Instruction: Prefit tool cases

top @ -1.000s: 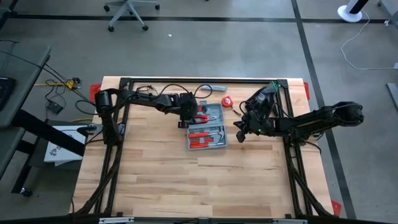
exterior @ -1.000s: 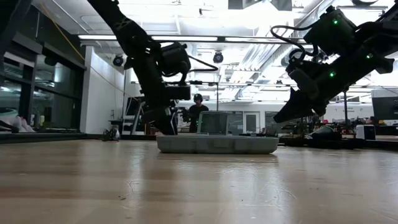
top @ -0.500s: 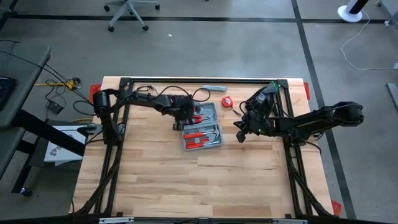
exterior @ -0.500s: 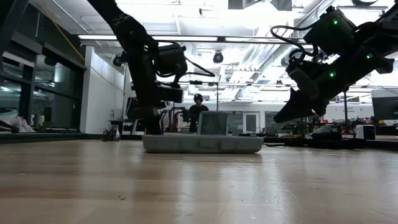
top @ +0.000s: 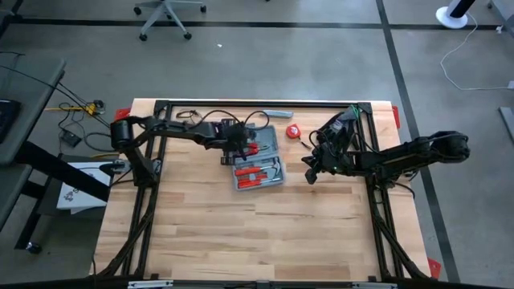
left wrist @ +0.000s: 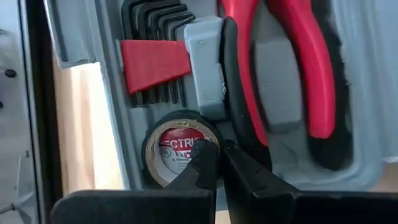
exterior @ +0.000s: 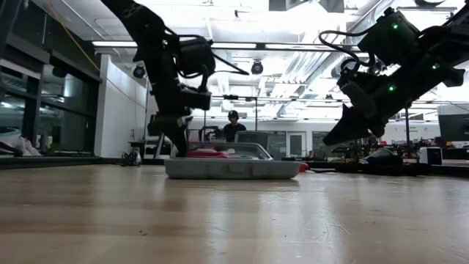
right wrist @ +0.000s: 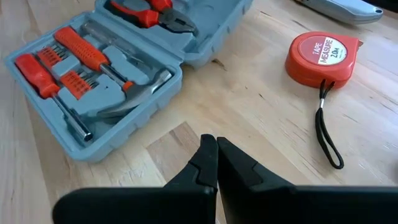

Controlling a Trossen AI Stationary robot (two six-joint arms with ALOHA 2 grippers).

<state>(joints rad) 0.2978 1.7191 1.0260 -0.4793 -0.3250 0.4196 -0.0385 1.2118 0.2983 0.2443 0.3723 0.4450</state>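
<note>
Tool case (top: 255,160) shifted left, wooden table (top: 241,233), grey floor (top: 321,56)

— What's carrying everything?
— A pale wooden bench (top: 241,233) of butcher-block planks.
— And lying on it?
— The open blue-grey tool case (top: 259,161), a red tape measure (top: 292,131) just beside it, and a slim grey-blue bar (top: 276,114) near the far edge.

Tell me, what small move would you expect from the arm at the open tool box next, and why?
Probably a small push down. The left gripper is shut, its tips at the edge of the roll of electrical tape in its round pocket of the open blue-grey plastic tool case. Pressing would seat it, though I cannot tell whether it already sits flush. The right gripper waits shut above the table.
</note>
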